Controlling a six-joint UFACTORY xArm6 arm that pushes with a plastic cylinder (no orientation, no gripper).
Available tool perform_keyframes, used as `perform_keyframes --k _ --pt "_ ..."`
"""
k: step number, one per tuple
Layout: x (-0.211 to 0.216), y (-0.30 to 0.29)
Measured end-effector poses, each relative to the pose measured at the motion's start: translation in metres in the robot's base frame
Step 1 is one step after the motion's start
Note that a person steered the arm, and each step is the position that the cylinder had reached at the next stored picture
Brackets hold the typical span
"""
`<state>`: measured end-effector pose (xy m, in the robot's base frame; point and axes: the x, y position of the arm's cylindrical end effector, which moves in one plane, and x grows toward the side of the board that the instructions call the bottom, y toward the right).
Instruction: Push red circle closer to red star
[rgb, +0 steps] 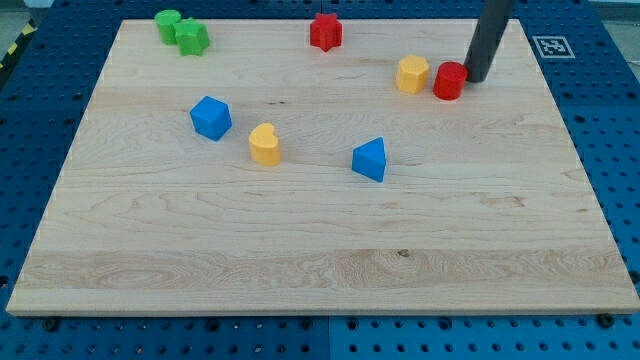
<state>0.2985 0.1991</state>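
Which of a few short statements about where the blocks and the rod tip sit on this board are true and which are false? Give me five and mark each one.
1. My tip is just to the view's right of the red circle. True.
2. The yellow hexagon-like block lies between the red circle and the red star. True.
3. The two green blocks sit at the view's bottom right. False: they are at the view's top left, close together.
4. The red star touches the red circle. False: they are clearly apart, the star further toward the view's top left.
5. The blue triangular block lies to the view's right of the yellow heart. True.
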Motion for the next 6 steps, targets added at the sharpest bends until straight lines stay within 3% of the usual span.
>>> perform_keyframes --k 2,6 --pt "-0.017 -0.045" --pt "0.083 -0.058"
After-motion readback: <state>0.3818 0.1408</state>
